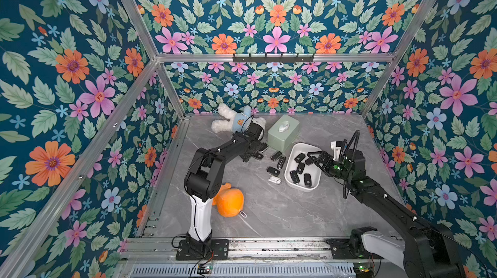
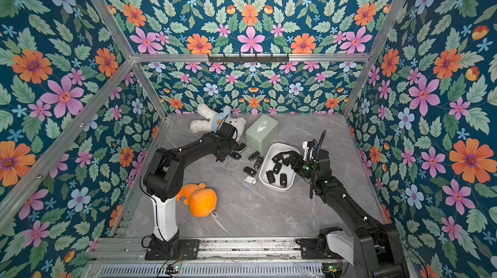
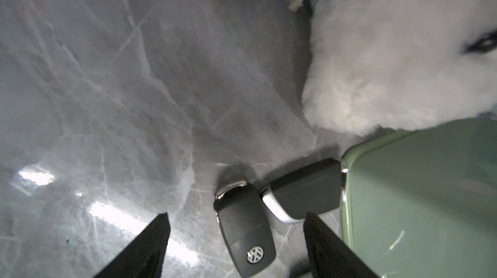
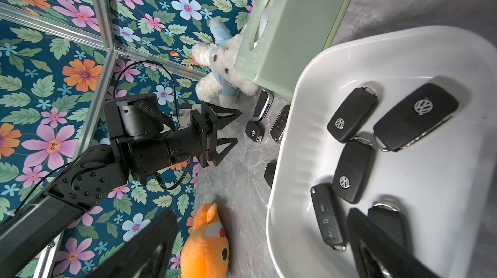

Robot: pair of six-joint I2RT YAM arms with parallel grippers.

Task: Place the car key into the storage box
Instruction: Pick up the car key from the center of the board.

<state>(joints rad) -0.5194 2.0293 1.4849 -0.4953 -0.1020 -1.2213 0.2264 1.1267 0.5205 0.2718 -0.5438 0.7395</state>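
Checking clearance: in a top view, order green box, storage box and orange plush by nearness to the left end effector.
From the left end effector:
1. green box, close beside it.
2. storage box, on its right.
3. orange plush, back and left.

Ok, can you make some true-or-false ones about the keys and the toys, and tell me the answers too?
1. The white storage box has car keys in it. True.
2. The right jaws are holding a key. False: they stand open and empty above the storage box.
3. The orange plush toy sits in the storage box. False: it lies on the table beside the left arm.
4. Some keys lie on the table outside the storage box. True.
5. The left jaws are shut. False: they stand open, with a black key lying on the table between them.
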